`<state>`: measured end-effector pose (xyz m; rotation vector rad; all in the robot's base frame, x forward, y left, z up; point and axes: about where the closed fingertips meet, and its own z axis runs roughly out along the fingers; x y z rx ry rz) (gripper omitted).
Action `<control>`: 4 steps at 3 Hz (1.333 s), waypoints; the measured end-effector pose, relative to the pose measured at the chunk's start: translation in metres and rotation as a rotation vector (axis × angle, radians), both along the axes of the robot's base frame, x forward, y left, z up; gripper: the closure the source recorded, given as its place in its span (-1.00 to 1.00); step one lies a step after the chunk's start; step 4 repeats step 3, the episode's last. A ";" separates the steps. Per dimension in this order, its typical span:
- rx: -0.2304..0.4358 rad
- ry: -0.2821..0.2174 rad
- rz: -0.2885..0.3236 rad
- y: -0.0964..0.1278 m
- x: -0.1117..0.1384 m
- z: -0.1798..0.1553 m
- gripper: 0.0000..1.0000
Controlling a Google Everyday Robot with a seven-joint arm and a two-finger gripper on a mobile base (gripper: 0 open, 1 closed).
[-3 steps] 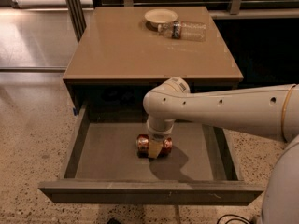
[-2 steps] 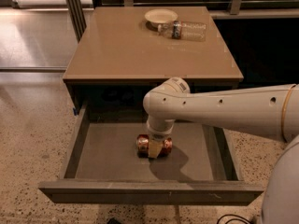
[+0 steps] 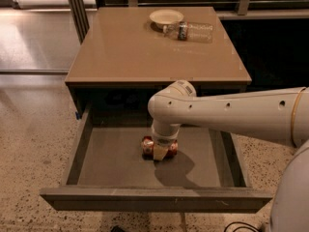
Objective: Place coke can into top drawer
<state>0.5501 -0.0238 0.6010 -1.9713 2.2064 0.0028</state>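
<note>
Coke can (image 3: 147, 147) lies on its side on the floor of the top drawer (image 3: 154, 200), about midway between the side walls and a little nearer the back than the front panel. Its long axis runs left to right, parallel to that front panel, with its red body showing to each side of my hand (image 3: 160, 152). My hand comes straight down onto the can's middle and is letting go of it, one pale finger (image 3: 161, 152) crossing the near side of the red body.

My arm (image 3: 231, 112) reaches in from the right, roughly level over the open drawer, then bends sharply at the rounded wrist so that the last section points downward. It throws a dark shadow (image 3: 175, 171) on the drawer floor just in front of the can. The drawer stands pulled well out from under the desk (image 3: 145, 57).

Far back on the desk, well apart from my hand, sits a shallow pale dish (image 3: 166, 17), and just beside it a clear bottle (image 3: 195, 32) lies on its side. Speckled floor (image 3: 29, 149) spreads to the left.
</note>
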 end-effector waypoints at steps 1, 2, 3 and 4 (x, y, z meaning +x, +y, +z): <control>0.000 0.000 0.000 0.000 0.000 0.000 -0.78; 0.000 0.000 0.000 0.000 0.000 0.000 -1.00; 0.000 0.000 0.000 0.000 0.000 0.000 -1.00; 0.000 0.000 0.000 0.000 0.000 0.000 -1.00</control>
